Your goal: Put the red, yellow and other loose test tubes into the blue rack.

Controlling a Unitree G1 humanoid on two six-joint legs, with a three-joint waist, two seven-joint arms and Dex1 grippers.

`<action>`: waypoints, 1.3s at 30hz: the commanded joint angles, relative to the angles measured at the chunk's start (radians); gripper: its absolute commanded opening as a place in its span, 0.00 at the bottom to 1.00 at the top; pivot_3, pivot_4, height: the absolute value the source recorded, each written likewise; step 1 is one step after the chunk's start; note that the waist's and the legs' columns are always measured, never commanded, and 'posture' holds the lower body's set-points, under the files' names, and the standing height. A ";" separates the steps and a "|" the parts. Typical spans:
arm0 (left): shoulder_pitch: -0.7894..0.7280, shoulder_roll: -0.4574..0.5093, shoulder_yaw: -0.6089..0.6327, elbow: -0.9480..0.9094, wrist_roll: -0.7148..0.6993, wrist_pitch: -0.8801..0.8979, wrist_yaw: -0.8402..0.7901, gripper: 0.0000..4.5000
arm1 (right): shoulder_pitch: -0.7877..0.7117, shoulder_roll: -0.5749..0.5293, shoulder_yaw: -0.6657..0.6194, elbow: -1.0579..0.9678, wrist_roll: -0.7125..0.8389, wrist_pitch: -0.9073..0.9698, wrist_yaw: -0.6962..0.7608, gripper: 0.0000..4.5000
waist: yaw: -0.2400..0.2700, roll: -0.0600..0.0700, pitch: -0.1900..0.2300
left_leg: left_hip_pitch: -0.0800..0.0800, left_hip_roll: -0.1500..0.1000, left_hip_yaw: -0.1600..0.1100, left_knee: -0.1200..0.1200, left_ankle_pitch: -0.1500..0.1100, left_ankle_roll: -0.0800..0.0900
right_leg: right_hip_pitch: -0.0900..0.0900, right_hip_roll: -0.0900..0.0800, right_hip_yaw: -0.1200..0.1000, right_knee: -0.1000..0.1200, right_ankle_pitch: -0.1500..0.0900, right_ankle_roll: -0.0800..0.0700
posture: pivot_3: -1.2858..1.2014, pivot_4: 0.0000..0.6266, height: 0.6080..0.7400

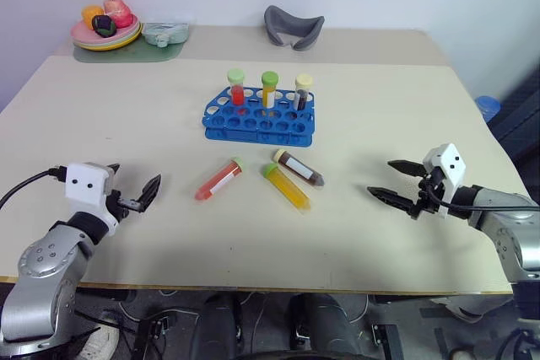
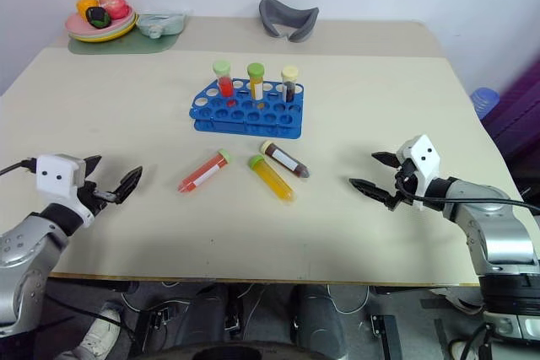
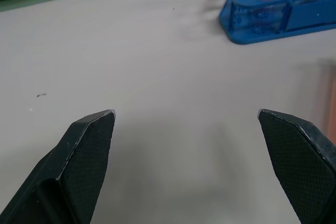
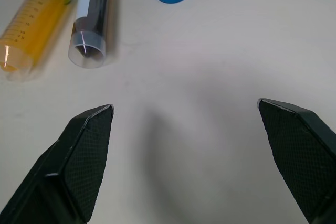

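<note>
Both my hands hover wide open and empty over the bench (image 1: 101, 124), left hand (image 1: 135, 190) and right hand (image 1: 395, 183) flanking three loose tubes, red (image 1: 219, 180), yellow (image 1: 285, 185) and dark (image 1: 299, 167), lying just before the blue rack (image 1: 260, 122)

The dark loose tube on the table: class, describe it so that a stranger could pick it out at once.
Find the blue rack mid-table. Three tubes lie on the table just in front of it. The dark tube is the one nearest the robot's right; unlike the red tube and yellow tube, it holds brown-black liquid.
</note>
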 commanded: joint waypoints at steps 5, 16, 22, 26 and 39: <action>-0.086 0.000 -0.031 0.058 -0.007 -0.010 -0.021 0.99 | 0.025 -0.012 -0.077 -0.107 0.042 0.069 -0.056 1.00 | 0.001 0.000 0.000 | 0.000 0.000 0.000 0.000 0.002 -0.004 | 0.000 0.000 0.000 0.000 0.000 0.000 | 0.52 0.24 0.54; -0.196 0.040 -0.053 0.173 0.003 -0.025 -0.082 0.99 | 0.062 -0.002 -0.105 -0.279 0.076 0.188 -0.141 1.00 | -0.002 0.000 0.000 | 0.000 0.000 0.000 0.000 0.003 -0.005 | 0.000 0.000 0.000 0.000 0.000 0.000 | 0.52 0.24 0.54; -0.196 0.048 -0.073 0.183 0.021 -0.038 -0.105 0.99 | -0.128 0.019 -0.063 -0.394 0.161 0.457 -0.298 1.00 | -0.003 0.000 0.000 | 0.000 0.000 0.000 0.000 0.003 -0.005 | 0.000 0.001 0.000 0.001 0.000 0.000 | 0.52 0.24 0.54; -0.208 0.055 -0.083 0.208 0.021 -0.065 -0.137 0.99 | -0.337 0.063 0.001 -0.456 0.234 0.766 -0.436 1.00 | -0.002 0.000 0.000 | 0.000 0.000 0.000 0.000 0.003 -0.005 | -0.001 0.000 0.000 0.000 0.000 0.000 | 0.52 0.24 0.54; -0.088 0.184 -0.152 -0.122 -0.162 -0.041 -0.455 0.99 | -0.754 0.259 0.345 -0.325 0.149 1.187 -0.618 1.00 | -0.006 0.002 0.001 | -0.006 -0.002 0.001 0.001 0.002 -0.003 | -0.004 -0.005 -0.002 0.000 0.000 0.000 | 0.52 0.24 0.54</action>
